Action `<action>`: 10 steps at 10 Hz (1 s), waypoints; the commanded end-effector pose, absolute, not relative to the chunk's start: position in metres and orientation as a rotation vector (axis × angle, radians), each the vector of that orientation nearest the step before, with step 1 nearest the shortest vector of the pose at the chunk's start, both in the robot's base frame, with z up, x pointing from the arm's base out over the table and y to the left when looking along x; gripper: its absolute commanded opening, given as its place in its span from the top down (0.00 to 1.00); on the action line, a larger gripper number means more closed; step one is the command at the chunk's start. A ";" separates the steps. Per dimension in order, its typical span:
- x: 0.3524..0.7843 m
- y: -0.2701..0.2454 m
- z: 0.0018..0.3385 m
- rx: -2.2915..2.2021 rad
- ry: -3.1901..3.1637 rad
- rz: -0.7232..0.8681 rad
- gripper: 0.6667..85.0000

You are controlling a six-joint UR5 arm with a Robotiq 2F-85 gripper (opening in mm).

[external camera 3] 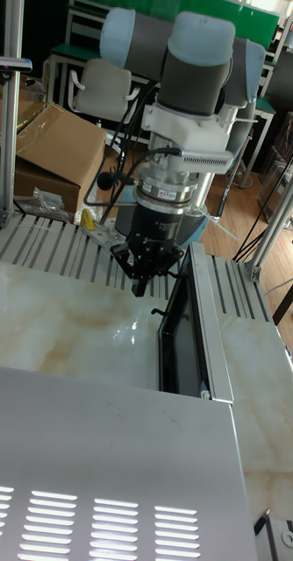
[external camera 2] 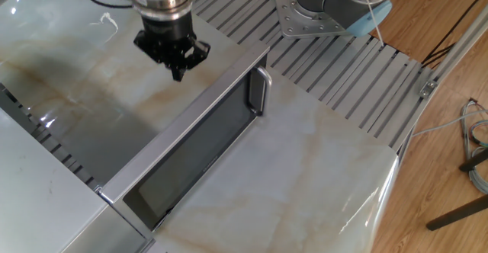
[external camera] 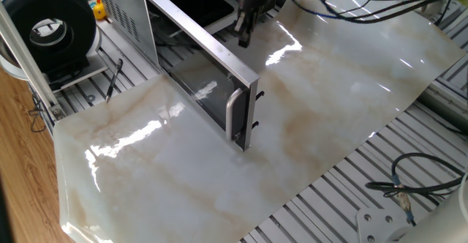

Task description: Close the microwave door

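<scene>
The microwave door stands wide open, a long silver-framed panel with dark glass, swung out over the marble tabletop; its bar handle is at the free end. The same door and its handle show in the other fixed view. My gripper hangs on the door's inner side, close to the frame, pointing down. Its fingers are shut together with nothing between them; the tall fixed view shows the gripper just left of the door's top edge. The microwave shows its vented side wall.
A black-and-white spool device sits at the left edge beside a metal post. Loose cables lie on the slotted table at the lower right. The arm's base stands past the door's handle end. Cardboard boxes and chairs stand behind.
</scene>
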State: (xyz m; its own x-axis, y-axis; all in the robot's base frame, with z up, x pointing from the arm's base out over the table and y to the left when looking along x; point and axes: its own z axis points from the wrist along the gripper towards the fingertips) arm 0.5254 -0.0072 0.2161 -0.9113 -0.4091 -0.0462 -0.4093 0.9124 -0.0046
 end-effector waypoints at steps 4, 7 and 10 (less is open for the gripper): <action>0.517 -0.007 0.234 -0.612 3.042 -0.019 0.96; 0.488 -0.002 0.268 -0.585 3.098 -0.043 0.94; 0.488 0.016 0.289 -0.571 3.102 -0.067 0.97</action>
